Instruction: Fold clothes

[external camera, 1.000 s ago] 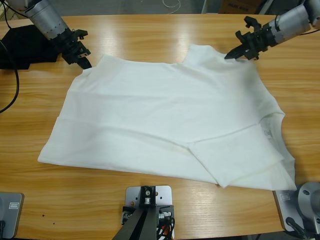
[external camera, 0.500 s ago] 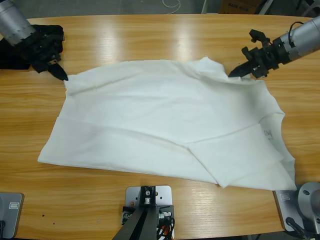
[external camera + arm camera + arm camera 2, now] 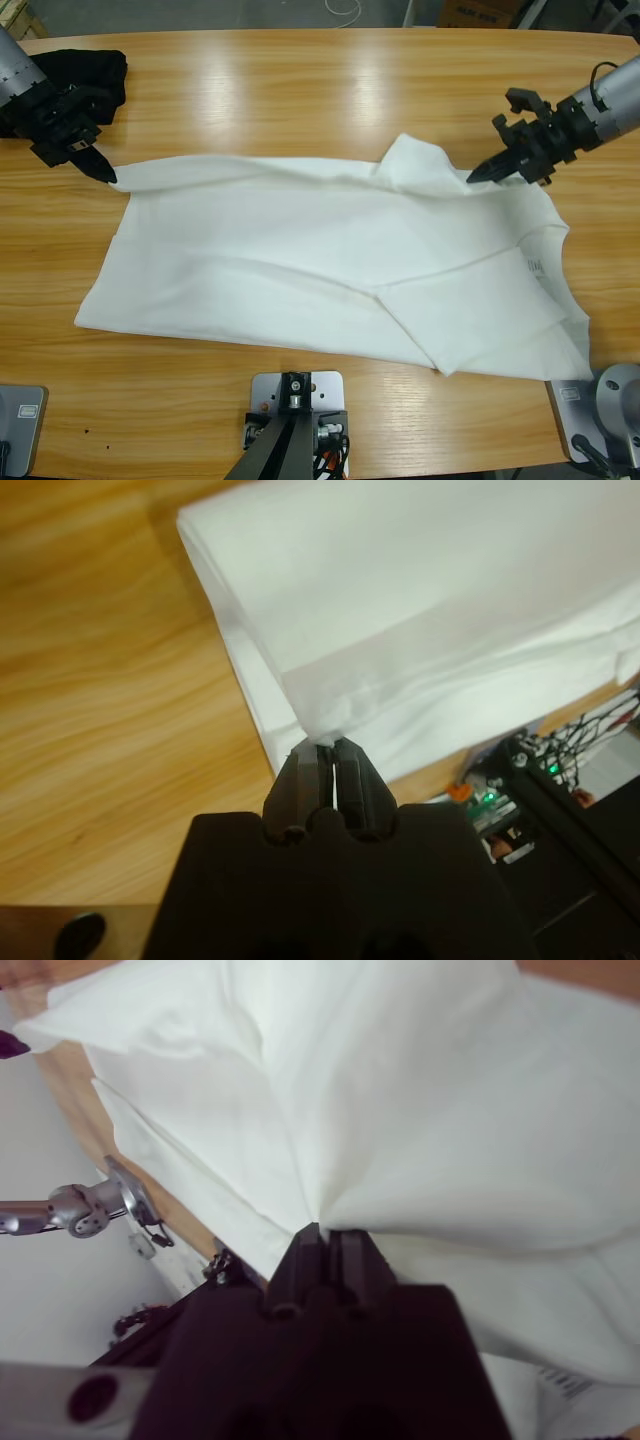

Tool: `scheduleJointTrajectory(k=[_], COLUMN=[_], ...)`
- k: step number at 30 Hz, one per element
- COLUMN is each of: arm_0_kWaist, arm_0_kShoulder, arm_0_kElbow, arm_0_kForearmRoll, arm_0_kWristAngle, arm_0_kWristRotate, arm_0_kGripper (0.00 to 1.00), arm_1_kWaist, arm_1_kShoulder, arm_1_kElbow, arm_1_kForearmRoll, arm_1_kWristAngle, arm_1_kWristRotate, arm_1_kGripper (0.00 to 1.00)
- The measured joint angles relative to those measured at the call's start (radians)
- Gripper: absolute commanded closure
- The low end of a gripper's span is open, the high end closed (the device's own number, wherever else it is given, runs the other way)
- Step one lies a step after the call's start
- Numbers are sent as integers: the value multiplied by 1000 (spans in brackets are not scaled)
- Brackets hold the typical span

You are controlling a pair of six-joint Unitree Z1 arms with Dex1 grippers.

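On the long wooden desk (image 3: 330, 85), the white T-shirt (image 3: 330, 260) is lying spread across the middle, its near part already doubled over itself, with small dark lettering (image 3: 533, 266) showing toward its right edge. At the shirt's far-left corner the left claw (image 3: 103, 173) is pinching the hem, jaws closed tight on a small tuft of cloth – the left wrist view shows the fabric caught right at the tips. At the far-right part of the shirt the right claw (image 3: 474, 176) is likewise clamping a gathered ridge of cotton, with creases fanning out from its tips. Between the two, the far edge is running taut and slightly raised. A black garment (image 3: 85, 75) is sitting beyond the shirt's far-left corner, just behind the left arm.

Both grips look shallow, so the likely failure is slippage – if the arms are pulling apart too hard, or lifting unevenly, a corner could pop free and the fold would land crooked. The left arm, moving close to the black garment, could also be snagging it.
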Motion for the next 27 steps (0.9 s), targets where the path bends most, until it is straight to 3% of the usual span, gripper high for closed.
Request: scheduleJointTrajectory(k=[7, 13, 18, 27], arm_0_kWaist=[-76, -94, -94, -19], arm_0_kShoulder=[-42, -116, -154, -181], arm_0_kElbow=[57, 193, 298, 312], arm_0_kForearmRoll=[2, -52, -104, -115], arm_0_kWristAngle=[0, 8, 26, 69], arm_0_kWristRotate=[-2, -23, -25, -25], arm_0_kGripper=[1000, 1000, 1000, 1000], arm_1_kWaist=[9, 68, 121, 90], arm_1_kShoulder=[-62, -140, -166, -337], arm_1_kElbow=[65, 136, 182, 200], arm_1_kForearmRoll=[7, -29, -58, -57], arm_1_kWristAngle=[-33, -53, -57, -122], arm_1_kWristRotate=[42, 93, 154, 216], arm_1_kGripper=[1000, 1000, 1000, 1000])
